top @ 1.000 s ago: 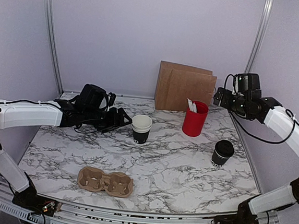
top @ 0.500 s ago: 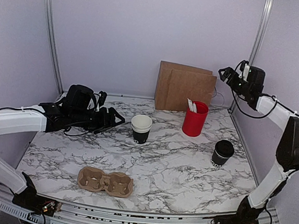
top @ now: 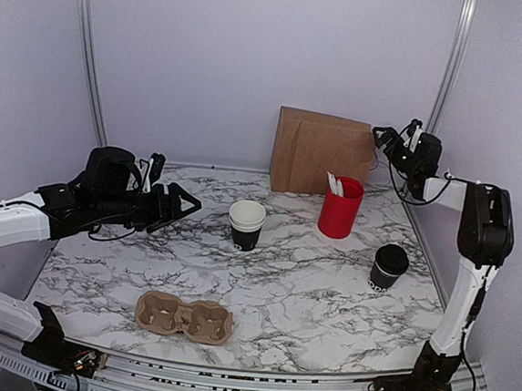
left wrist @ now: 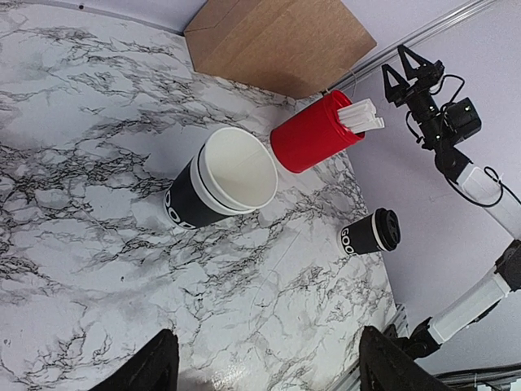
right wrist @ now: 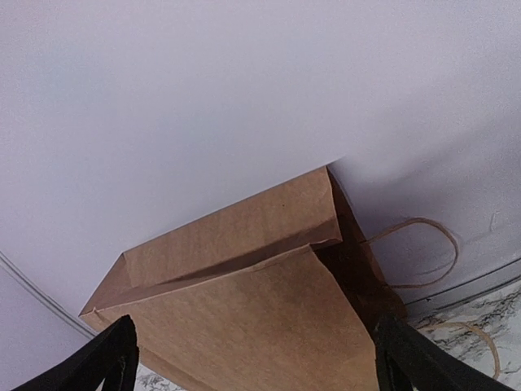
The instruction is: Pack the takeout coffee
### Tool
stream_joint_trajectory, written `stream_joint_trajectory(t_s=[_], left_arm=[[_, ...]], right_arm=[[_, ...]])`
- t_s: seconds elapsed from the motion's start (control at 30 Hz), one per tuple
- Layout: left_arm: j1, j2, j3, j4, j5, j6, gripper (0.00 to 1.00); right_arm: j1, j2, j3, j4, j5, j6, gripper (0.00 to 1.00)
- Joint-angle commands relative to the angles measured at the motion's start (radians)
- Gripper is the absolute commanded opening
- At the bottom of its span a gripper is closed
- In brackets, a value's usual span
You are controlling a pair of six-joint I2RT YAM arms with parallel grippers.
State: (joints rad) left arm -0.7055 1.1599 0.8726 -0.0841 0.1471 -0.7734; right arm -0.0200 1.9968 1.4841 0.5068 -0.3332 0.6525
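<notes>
Paper bag (top: 324,155) stands at twelve o'clock. The right gripper (top: 381,135), spread and empty, hovers by its top corner, probably to open it next. Left gripper (top: 185,202), also spread and empty, faces the stacked cups (top: 246,224) mid-table; the lidded cup (top: 388,266) sits at three.

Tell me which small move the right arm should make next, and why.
Probably ease the right gripper forward onto the top edge of the brown paper bag: its jaws stand open, empty, and frame that edge in the wrist view.
</notes>
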Motion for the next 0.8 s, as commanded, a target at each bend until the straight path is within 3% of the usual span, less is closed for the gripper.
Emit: stream_joint_trajectory(t_s=[0.0,0.1,0.27,0.47,0.77], left_arm=[[-0.001,-0.057,-0.019,-0.043,-0.038,-0.014,0.77],[-0.005,-0.089,-0.025,-0.061,-0.076,-0.028,0.77],[-0.013,-0.142,-0.045,-0.088,-0.139,-0.073,0.77],[-0.025,-0.175,-0.046,-0.126,-0.224,-0.116,0.77],[-0.034,-0.118,0.004,-0.128,-0.271,-0.118,0.77]], right_arm=[[-0.007,0.094,0.148,0.087,-0.03,-0.016,0.98],[-0.003,0.147,0.198,0.067,-0.021,-0.015,0.98],[-0.034,0.263,0.247,0.238,-0.064,0.136,0.98],[-0.018,0.364,0.393,0.231,-0.148,0.181,0.96],[0.027,0.305,0.313,0.286,-0.223,0.171,0.82]])
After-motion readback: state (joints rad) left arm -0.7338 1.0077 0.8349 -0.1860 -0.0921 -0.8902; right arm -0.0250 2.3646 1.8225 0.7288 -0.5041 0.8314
